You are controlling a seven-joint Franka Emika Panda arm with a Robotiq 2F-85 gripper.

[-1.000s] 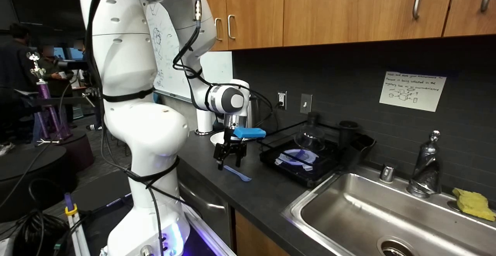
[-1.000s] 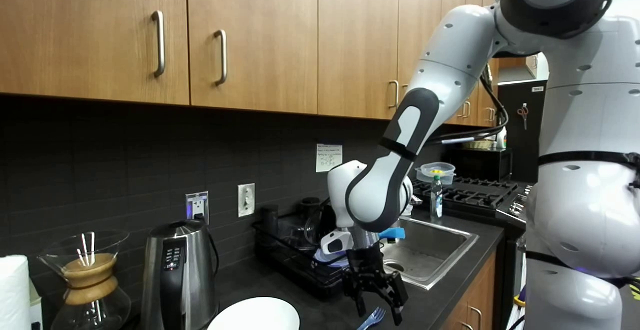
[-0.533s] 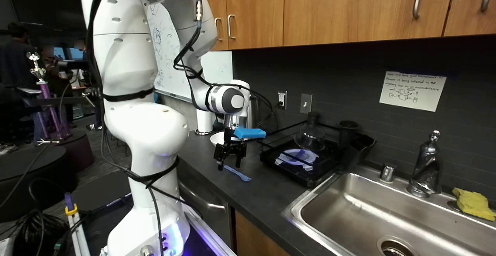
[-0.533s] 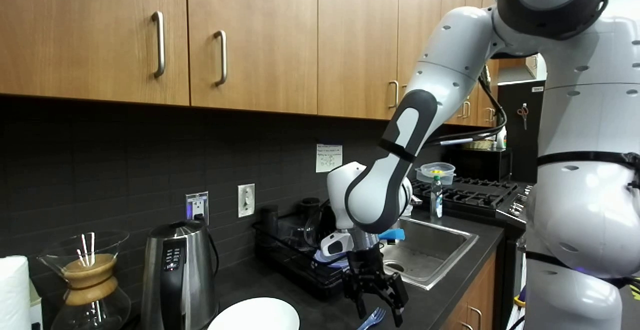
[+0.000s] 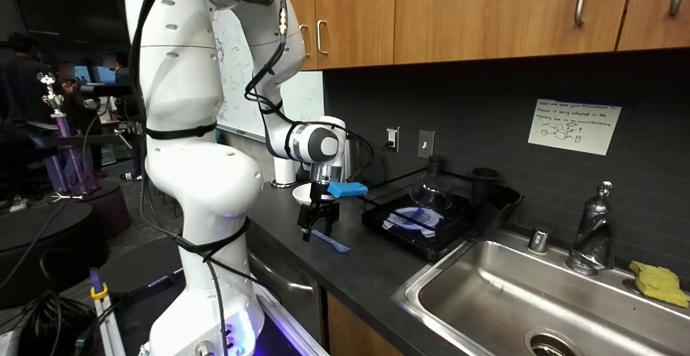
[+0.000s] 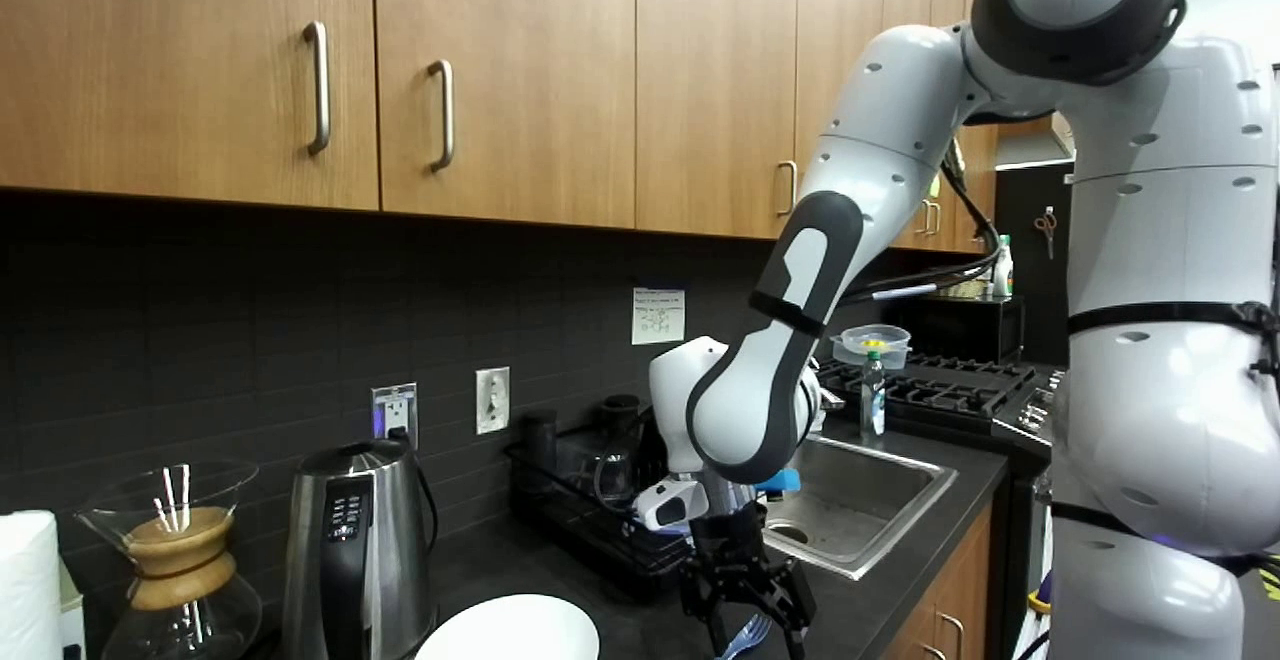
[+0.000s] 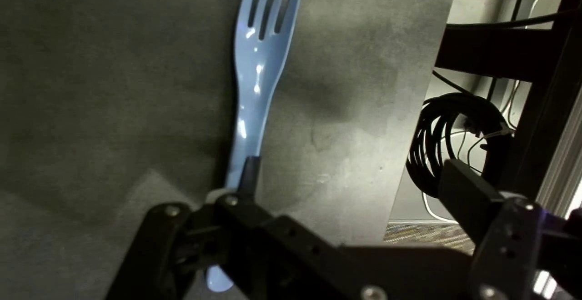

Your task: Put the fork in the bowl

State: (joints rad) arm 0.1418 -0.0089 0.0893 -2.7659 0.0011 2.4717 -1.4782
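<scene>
My gripper [image 7: 351, 163] is low at the fork [image 7: 256, 63] w/ jaws apart, nr counter [image 5: 372, 269] front edge. Bowl [image 6: 510, 630] sits farther from that edge, nr kettle [image 6: 350, 540].

Blue fork [image 7: 252, 104], seemingly plain white bowl [image 6: 512, 630]

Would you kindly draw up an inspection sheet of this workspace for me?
Surface: flat dark countertop.
Job's things: blue fork lies flat on the countertop, outside the upright white bowl.
Clutter: black dish rack, kettle, glass carafe.
Tool: open at the fork's handle, holding nothing; contact unclear.
Cables: black cables run along the arm; a coil shows beyond the countertop's edge.
Surroundings: steel sink, yellow sponge, wooden cabinets, people in the dim background.
</scene>
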